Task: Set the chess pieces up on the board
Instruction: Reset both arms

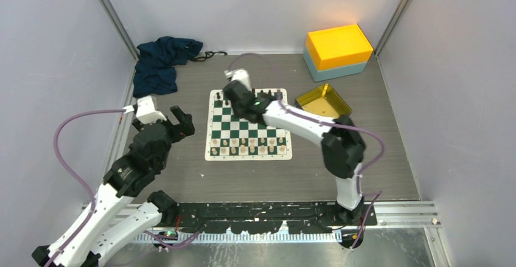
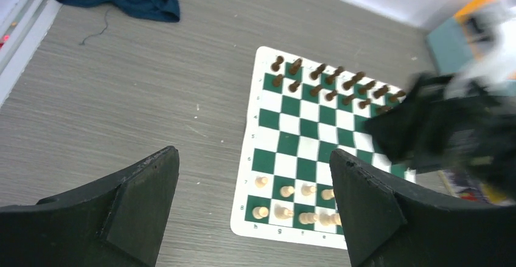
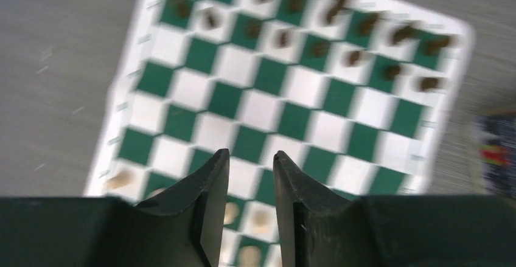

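Fingers of the right arm (image 3: 210,212) stand a narrow slit apart with nothing between them, over the far half of the board (image 1: 234,130); that wrist view is blurred. Left fingers (image 2: 140,200) are spread wide and empty, above the worktop (image 1: 182,169) to the left of the board and clear of its edge.

Lying flat mid-worktop, the board is a green-and-white checkered mat with a white border. Cream chess pieces (image 1: 243,150) stand in its two near rows, and dark pieces (image 1: 218,103) line the two far rows. The middle rows are bare squares.

Bare worktop runs along the board's left and near edges. A gold tray (image 1: 322,101) sits just beside its far right corner, a yellow box (image 1: 339,45) behind that. A dark blue cloth (image 1: 161,63) lies well apart in the far left corner.
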